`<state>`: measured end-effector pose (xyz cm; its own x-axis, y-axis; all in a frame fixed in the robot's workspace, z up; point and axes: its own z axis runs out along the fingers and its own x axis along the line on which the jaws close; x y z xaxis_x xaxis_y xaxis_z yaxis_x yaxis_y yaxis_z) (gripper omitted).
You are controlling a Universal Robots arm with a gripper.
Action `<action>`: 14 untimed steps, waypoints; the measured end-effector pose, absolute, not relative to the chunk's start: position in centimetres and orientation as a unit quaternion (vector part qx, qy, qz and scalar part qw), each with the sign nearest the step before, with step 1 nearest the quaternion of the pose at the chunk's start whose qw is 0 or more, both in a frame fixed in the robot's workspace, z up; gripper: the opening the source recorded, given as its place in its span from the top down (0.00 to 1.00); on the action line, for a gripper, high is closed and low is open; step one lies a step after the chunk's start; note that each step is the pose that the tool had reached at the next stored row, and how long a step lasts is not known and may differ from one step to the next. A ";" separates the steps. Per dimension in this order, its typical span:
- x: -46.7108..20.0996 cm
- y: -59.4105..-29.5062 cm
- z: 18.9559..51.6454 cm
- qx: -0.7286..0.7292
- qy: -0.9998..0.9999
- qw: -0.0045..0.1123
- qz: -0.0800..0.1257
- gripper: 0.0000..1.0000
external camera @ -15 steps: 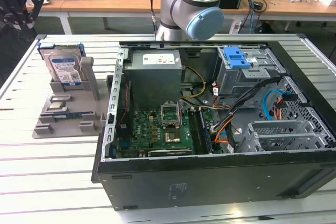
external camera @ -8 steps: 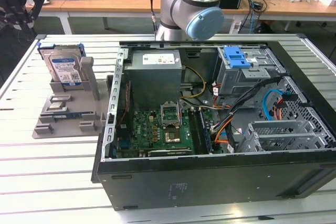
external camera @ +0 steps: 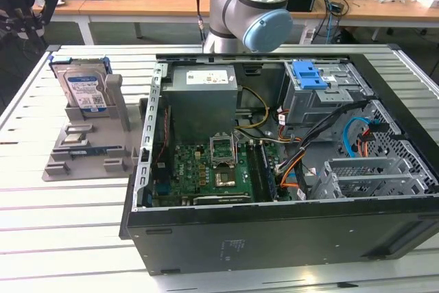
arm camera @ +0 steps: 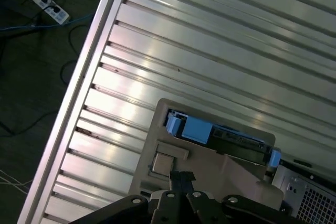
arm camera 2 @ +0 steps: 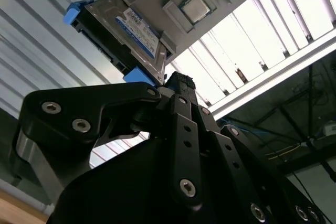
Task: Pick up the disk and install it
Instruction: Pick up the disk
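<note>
The disk (external camera: 86, 90) is a silver drive with a white-and-blue label and blue side rails. It stands on edge in a grey holder (external camera: 82, 149) on the slatted table, at the exterior view's left, beside the open computer case (external camera: 274, 224). In both wrist views my gripper (arm camera 2: 178, 82) (arm camera: 182, 178) hangs in the air some way off from the disk (arm camera 2: 134, 30) (arm camera: 220, 135). Its black fingers are drawn together with nothing between them. The arm's elbow (external camera: 250, 5) rises behind the case.
Inside the case are a grey power supply box (external camera: 202, 97), a motherboard (external camera: 212, 169), loose cables and a grey drive cage with a blue latch (external camera: 309, 77). A small square chip (arm camera 2: 195, 8) lies in the holder. The table edge (arm camera: 79, 93) drops to a floor with cables.
</note>
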<state>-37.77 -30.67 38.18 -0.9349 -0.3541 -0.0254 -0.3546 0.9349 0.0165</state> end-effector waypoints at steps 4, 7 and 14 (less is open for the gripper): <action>-37.8 -30.7 38.2 -0.200 0.980 0.011 0.011 0.89; -37.8 -30.7 38.2 -0.213 0.977 0.011 0.011 0.89; -37.8 -30.7 38.2 -0.271 0.962 0.010 0.011 0.89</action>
<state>-37.77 -30.68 38.18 -0.8527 -0.5218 -0.0255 -0.5223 0.8526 0.0164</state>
